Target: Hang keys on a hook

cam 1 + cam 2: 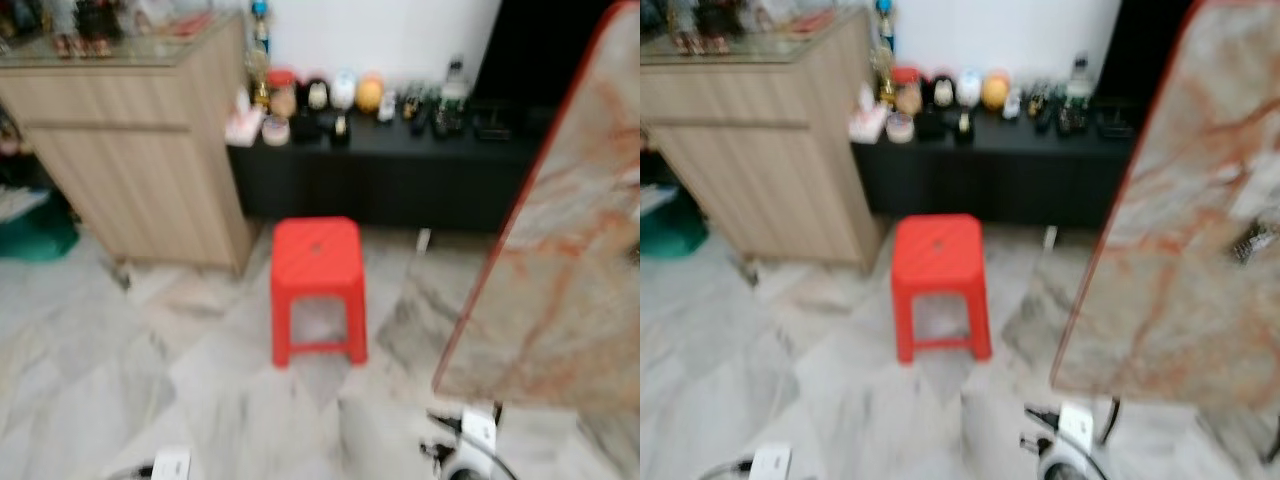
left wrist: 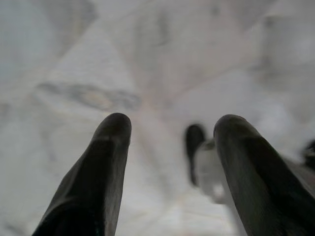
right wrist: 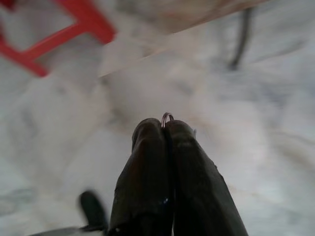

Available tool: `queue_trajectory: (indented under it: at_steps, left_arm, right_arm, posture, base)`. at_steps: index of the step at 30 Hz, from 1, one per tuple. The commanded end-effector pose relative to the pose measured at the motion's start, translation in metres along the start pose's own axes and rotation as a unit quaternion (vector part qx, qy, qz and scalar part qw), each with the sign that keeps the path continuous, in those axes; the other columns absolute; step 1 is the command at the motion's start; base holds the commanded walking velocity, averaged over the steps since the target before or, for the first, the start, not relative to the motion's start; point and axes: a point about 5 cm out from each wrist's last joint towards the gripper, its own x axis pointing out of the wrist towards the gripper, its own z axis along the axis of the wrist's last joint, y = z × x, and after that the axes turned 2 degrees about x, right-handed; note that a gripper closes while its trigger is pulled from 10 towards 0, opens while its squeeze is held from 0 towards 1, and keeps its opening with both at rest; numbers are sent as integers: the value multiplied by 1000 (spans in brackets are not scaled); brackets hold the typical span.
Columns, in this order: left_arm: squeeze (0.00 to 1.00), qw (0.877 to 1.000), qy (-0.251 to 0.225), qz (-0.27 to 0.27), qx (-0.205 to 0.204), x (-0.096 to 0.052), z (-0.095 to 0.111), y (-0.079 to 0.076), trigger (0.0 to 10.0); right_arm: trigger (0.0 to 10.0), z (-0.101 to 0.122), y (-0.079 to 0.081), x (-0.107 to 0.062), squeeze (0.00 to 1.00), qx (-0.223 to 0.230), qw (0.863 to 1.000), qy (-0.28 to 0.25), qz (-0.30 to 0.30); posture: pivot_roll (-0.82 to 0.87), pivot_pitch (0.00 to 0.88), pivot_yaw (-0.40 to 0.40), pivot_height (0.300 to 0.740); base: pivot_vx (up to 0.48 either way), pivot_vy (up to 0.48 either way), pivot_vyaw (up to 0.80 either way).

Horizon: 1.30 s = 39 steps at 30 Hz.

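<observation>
Pinching a key ring [image 3: 167, 118], the right hand [image 3: 165, 129] hangs above marble floor [image 1: 90, 370] near a red stool [image 1: 318, 285].

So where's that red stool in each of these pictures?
Left eye view: the red stool stands near the centre, on the floor in front of the black cabinet.
Right eye view: the same stool, slightly left of centre.
Left wrist view: the open left pincer faces marble floor.
Right wrist view: the stool's red legs, beyond the right pincer, shut on a key ring.
Shared landmark: the marble floor.
</observation>
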Motion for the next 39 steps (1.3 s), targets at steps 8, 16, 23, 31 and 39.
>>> queue_trajectory:
  at_steps: [8, 16, 23, 31, 39]
  left_arm:
    - [0, 1000, 21, 3, 5, 0, -3, -1, 10000]
    - [0, 1000, 28, 7, 2, 0, -5, 5, 10000]
    - [0, 999, 32, 7, 3, -1, -8, 5, 10000]
    - [0, 999, 32, 5, 1, 0, -7, 2, 10000]
    - [0, 999, 31, 4, 1, 0, -5, -1, 10000]
  right_arm:
    - [10000, 8, 2, 1, 0, 11, 1000, -19, 0]
    - [10000, 11, 5, 2, 0, 22, 999, -28, 3]
    - [10000, 13, 5, 2, 0, 26, 999, -32, 3]
    - [10000, 14, 4, 2, 0, 30, 999, -36, 1]
    - [10000, 15, 4, 2, 0, 32, 999, -38, 2]
  posture:
    - [-31, 39, 17, 740]
    - [-34, 38, 16, 740]
    - [-35, 37, 15, 740]
    - [-38, 33, 14, 740]
    - [-38, 32, 13, 740]
  base:
    - [0, -393, 0]
    - [0, -395, 0]
    - [0, -395, 0]
    - [0, -398, 0]
    - [0, -398, 0]
